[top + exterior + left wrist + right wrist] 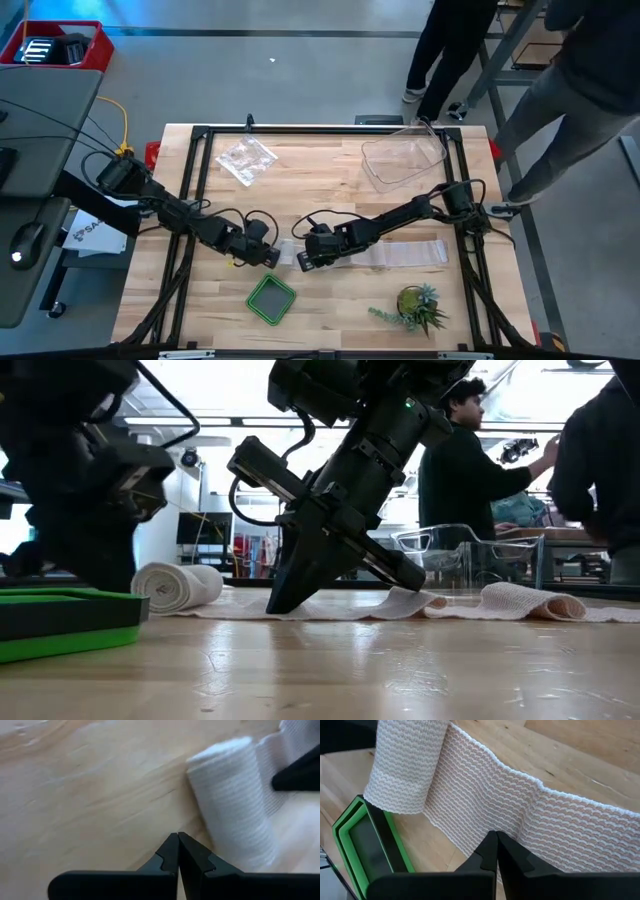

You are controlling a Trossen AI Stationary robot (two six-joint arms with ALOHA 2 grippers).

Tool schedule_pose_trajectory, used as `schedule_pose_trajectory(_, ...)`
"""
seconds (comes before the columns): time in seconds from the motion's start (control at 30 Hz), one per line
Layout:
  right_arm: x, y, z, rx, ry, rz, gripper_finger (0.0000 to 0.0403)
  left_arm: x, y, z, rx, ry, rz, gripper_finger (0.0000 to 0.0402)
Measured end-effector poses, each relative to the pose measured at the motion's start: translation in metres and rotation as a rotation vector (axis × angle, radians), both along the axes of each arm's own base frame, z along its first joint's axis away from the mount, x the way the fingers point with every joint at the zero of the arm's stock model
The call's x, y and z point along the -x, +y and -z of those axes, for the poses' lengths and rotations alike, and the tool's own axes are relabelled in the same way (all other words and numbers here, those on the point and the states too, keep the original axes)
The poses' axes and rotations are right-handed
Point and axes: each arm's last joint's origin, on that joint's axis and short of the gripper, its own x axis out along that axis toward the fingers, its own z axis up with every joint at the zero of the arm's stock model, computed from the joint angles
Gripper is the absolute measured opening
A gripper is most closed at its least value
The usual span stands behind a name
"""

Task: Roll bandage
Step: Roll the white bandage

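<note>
The bandage is a white gauze strip (400,253) lying flat along the table's middle, with its left end wound into a small roll (180,585) that rests on its side on the wood. My right gripper (496,837) is shut, its tips down on the flat strip just right of the roll (402,770). My left gripper (178,840) is shut too and stands low over bare wood on the roll's (232,805) left side, with a sliver of table showing between its tips and the roll. My right gripper presses its shut fingertips (283,598) down on the flat strip (520,827), a little way from the roll and near the strip's near edge. The fingers slant down from the table's right. The strip lies flat on the wood beneath them.
A green tray (271,298) sits near the front edge, just below the roll, and a small potted plant (415,308) is at the front right. A clear tub (403,158) and a crinkly plastic bag (246,158) lie at the back. People stand beyond the far right corner.
</note>
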Motion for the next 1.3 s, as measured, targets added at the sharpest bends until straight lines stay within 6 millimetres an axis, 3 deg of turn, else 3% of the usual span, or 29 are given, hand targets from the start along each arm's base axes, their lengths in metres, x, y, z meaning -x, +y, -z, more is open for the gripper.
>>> schedule_pose_trajectory(0.27, 0.000, 0.000, 0.000, -0.001, -0.001, 0.001, 0.0000, -0.002, 0.011, 0.005, 0.039, -0.041, -0.047, 0.0000)
schedule_pose_trajectory(0.63, -0.001, -0.002, 0.000, -0.004, -0.003, -0.004, 0.0000, -0.012, 0.006, 0.016, 0.106, -0.064, -0.070, 0.0000)
schedule_pose_trajectory(1.3, -0.001, -0.003, 0.000, 0.002, -0.011, 0.000, 0.0000, -0.017, 0.004, 0.003, 0.172, -0.183, -0.087, 0.0000)
